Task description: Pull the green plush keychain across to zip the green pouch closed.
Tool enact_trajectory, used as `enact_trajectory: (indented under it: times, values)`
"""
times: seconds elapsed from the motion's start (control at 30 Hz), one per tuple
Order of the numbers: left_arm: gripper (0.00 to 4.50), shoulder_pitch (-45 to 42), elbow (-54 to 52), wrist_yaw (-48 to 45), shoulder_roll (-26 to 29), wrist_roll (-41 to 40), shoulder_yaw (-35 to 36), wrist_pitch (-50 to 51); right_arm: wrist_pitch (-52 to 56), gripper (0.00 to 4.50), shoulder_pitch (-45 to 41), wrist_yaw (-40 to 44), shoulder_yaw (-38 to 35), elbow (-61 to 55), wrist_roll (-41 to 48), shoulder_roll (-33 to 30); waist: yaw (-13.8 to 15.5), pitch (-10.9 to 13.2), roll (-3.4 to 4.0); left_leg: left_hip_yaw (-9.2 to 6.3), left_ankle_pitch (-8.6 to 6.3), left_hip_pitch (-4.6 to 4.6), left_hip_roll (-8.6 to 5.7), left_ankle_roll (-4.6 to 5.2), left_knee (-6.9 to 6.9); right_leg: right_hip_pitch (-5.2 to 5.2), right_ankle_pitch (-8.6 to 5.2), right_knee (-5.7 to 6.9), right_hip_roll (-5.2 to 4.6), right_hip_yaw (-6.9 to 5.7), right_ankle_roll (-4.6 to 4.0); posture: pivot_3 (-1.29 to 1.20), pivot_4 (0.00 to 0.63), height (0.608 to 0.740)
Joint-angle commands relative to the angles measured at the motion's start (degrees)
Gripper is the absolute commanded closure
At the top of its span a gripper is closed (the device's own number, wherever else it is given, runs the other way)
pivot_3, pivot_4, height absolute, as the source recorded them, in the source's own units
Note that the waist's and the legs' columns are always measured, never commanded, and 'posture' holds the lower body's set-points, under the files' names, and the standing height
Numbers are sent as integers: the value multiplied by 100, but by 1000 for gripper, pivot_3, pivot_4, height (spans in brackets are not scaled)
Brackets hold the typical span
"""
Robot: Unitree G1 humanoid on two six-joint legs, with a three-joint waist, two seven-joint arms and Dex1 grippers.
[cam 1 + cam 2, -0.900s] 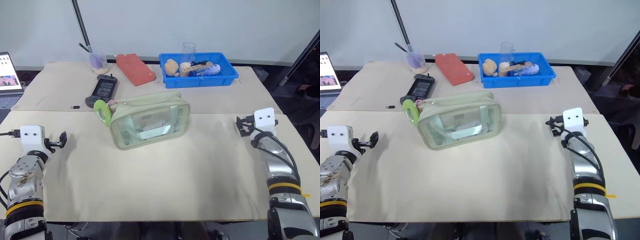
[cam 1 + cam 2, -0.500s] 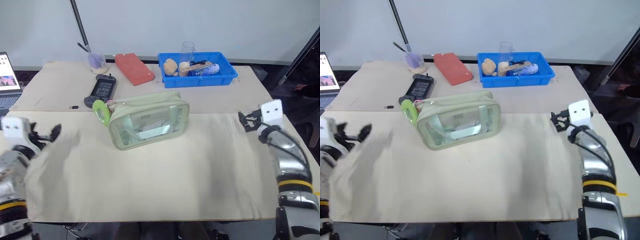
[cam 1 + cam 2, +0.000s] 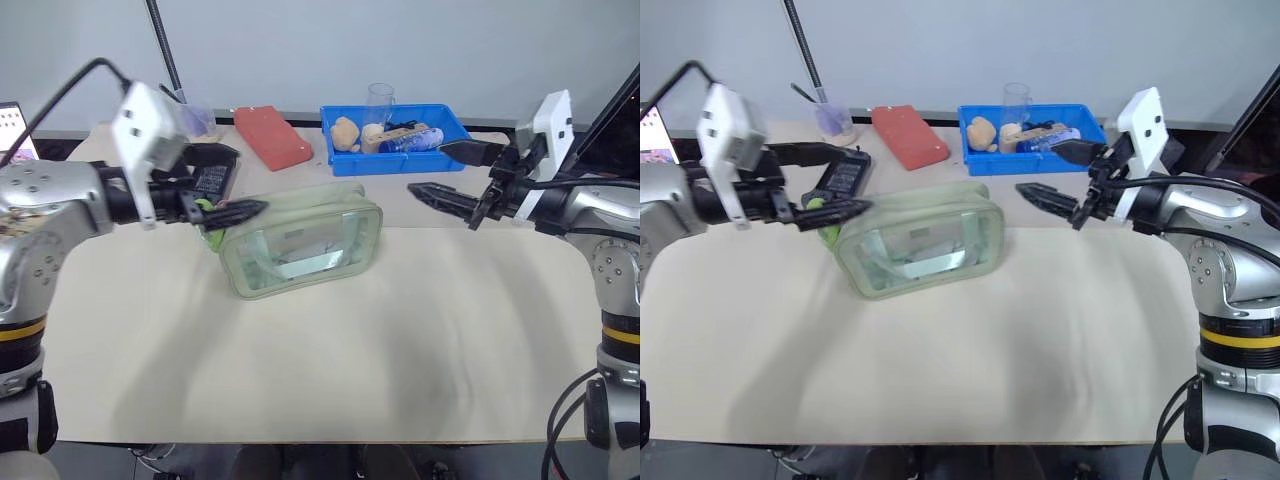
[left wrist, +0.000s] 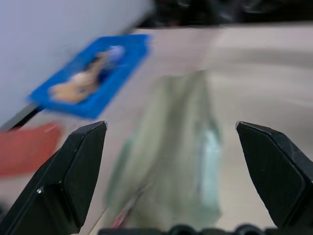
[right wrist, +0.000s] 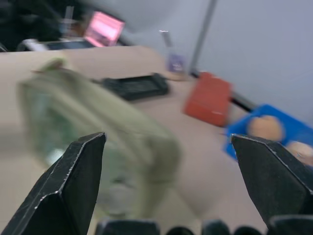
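— What lies around the bag from where you stand?

— The green pouch [image 3: 300, 236] sits on the tan table [image 3: 330, 350], roughly in the middle, its clear window facing me. Behind it, toward the wall, I see a blue tray [image 3: 395, 139] with a few small items in it and a clear cup [image 3: 378, 98] rising at its back edge. Next to the tray is a flat red case [image 3: 271, 137], then a black handheld device [image 3: 843, 176], and a small cup with a stick in it [image 3: 833, 122] at the far left. The edge of a laptop screen [image 3: 655, 137] shows at the left border.

— And the charm you have to pull?

— The green plush keychain [image 3: 821, 219] hangs at the pouch's left end, just beside the corner. My lower left finger crosses in front of it, so I see only part of it and cannot tell whether anything touches it.

— How do your pincers stand?

— My left gripper [image 3: 222, 182] is raised at the pouch's left end, fingers spread wide, holding nothing; in the left wrist view the pouch lies between the two fingers [image 4: 73, 176]. My right gripper [image 3: 452, 172] hovers off the pouch's right end, in front of the blue tray, also spread wide and empty, well apart from the fabric. A black pole [image 3: 163, 45] rises behind the left arm
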Motion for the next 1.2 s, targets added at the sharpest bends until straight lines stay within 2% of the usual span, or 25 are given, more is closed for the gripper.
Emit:
enact_trajectory:
  times: [0.03, 0.13, 0.23, 0.47, 0.67, 0.8, 0.97, 1.2]
  values:
    - [0, -126, -19, -394, 177, 1088, -761, -727, 387, 14, 36, -90, -133, -650, 374, -97, 3, 0, 0, -2, 0, 0, 2, 0, 0, 0, -1, 0, 3, 0, -2, 0, 150, 740]
    - [0, -127, 278, -528, 88, 1714, -1059, -1308, 579, 14, 41, -145, -127, -916, 471, -133, 13, 0, 0, -2, 0, -3, 2, 1, 0, -4, -2, 1, 3, 0, -4, 0, 150, 740]
    - [892, -194, 483, -595, -121, 2106, -1192, -1744, 775, 0, -26, -244, -171, -1134, 648, -112, 24, 0, 0, -2, 1, -5, 1, 1, 2, -3, -8, 1, 2, 0, -14, 0, 150, 740]
    - [4358, -194, 781, -887, -446, 2539, -1228, -2228, 659, 0, 37, -287, -143, -1082, 574, -143, 27, 0, 0, -8, 0, -21, 0, 3, 19, -5, -2, 0, 2, -1, -2, 0, 150, 740]
    - [4442, -270, 1411, -1211, -498, 2712, -1001, -3082, 493, 0, -18, -134, -50, -904, 428, -216, 26, 0, 0, -10, 0, -20, 0, 3, 22, -5, -1, 1, 2, -1, -1, 0, 150, 740]
    - [4442, -485, 2397, -1964, -376, 2505, -684, -4419, 391, 0, -123, 114, 92, -766, 351, -276, 15, 0, 1, -10, 0, -20, 1, 3, 22, -8, -1, 3, 3, -2, -2, 0, 150, 740]
    - [4442, -718, 3326, -2559, -493, 2530, -634, -5867, 199, 0, -45, 394, 286, -691, 165, -339, 22, 0, 1, -9, -2, -27, 3, 7, 22, -12, -1, 3, 3, -4, -1, 0, 150, 740]
    - [4442, -544, 3433, -2504, -750, 2534, -586, -6401, 104, 0, 187, 558, 413, -827, 22, -373, 66, 0, 1, -9, -2, -42, 1, 7, 35, -15, 1, 2, -1, -8, 5, 0, 150, 740]
